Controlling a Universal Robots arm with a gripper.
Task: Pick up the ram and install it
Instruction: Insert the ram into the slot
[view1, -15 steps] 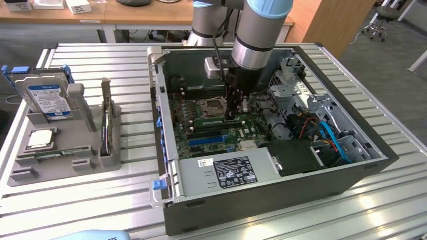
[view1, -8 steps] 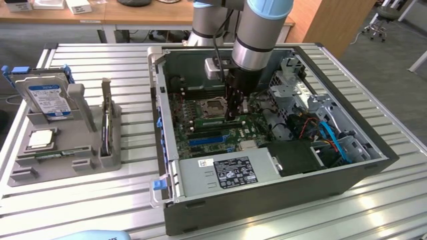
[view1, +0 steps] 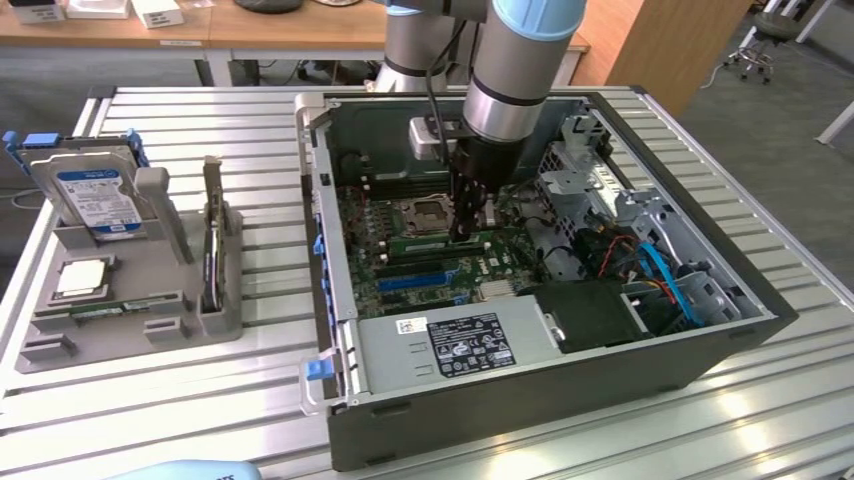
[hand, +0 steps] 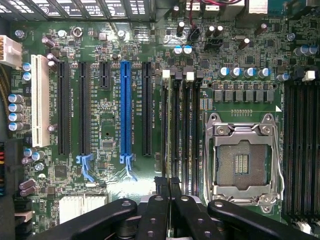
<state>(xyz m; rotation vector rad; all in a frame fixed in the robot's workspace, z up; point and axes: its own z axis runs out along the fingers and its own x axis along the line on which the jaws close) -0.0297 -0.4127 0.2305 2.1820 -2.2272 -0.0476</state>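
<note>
Green and thin, the ram in the tray looks light, stiff, fragile, best pinched at mid-length, while the gripper hangs pressed shut over the motherboard.

Slatted silver metal table. On it lie an open dark-grey computer case and, beside it, a grey plastic parts holder.

Bright even light; glare streaks the slatted table.
</note>
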